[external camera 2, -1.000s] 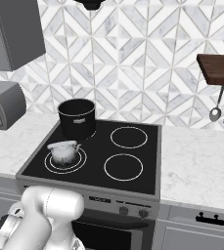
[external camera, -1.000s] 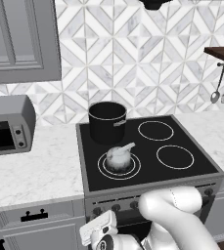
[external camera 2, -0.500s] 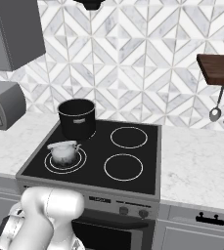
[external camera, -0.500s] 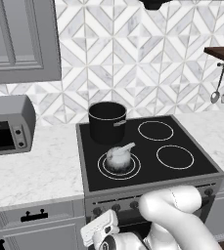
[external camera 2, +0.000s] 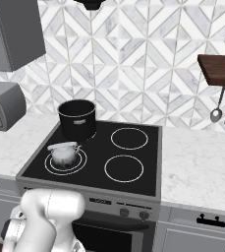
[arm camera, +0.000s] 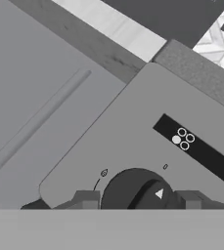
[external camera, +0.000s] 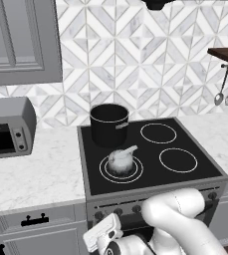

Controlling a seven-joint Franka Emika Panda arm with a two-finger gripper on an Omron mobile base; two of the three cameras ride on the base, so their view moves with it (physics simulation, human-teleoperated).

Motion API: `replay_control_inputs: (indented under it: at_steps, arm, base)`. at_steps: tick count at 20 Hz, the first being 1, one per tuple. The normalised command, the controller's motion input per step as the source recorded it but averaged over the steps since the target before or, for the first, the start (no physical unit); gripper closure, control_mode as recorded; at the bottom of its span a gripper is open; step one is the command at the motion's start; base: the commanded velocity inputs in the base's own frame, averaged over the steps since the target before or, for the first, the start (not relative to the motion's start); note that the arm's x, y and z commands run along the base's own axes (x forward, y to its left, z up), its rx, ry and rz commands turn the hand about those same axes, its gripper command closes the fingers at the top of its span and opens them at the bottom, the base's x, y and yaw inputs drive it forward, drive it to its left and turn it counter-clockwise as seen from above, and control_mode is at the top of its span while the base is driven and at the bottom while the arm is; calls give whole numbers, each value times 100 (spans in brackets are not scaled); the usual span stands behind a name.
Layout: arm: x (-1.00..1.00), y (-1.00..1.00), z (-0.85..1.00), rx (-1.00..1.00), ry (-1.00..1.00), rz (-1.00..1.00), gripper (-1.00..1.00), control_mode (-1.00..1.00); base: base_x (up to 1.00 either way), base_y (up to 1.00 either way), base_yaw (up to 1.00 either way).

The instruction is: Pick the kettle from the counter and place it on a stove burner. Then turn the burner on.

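left base view: grey kitchen, diamond-tile backsplash, white marble counter (external camera: 41, 174) either side of a black glass stove (external camera: 205, 172). kettle (external camera: 121, 160) sits on the double-ring burner (external camera: 105, 172) at the stove's 7 o'clock corner, spout toward 2 o'clock. black pot (external camera: 109, 123) just behind it at 12 o'clock. toaster oven (external camera: 8, 127) at 9 o'clock on the counter. arm folds down below the stove front, hand low at the control panel.

right base view: same layout. kettle (external camera 2: 64, 153) centred in the rings, so placement looks done; knob step is what's left. utensils (external camera 2: 223, 109) hang under a wood shelf (external camera 2: 219, 69) at 2 o'clock.

hand view: gripper (arm camera: 138, 200) straddles a dark round knob (arm camera: 135, 188), one finger tip on each side, jaws partly apart; can't tell if they've bitten yet. white arrow on the knob points to 12 o'clock. black label (arm camera: 196, 151) above shows four small circles, one filled: burner-position marker. tiny marks around the dial, unreadable. no brand text.

advice: close squarely on the knob, keep wrist axis on the knob centre, rotate without side load.
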Motion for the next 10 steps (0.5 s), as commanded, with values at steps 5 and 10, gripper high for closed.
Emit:
replay_control_inputs:
  at_steps: [5, 10]
  arm:
    - [20, 0, 31, -5, 13, 24, 100, -100]
    - [24, 0, 31, -14, 18, 25, 100, -100]
  base:
    - [0, 0, 0]
    - [0, 0, 0]
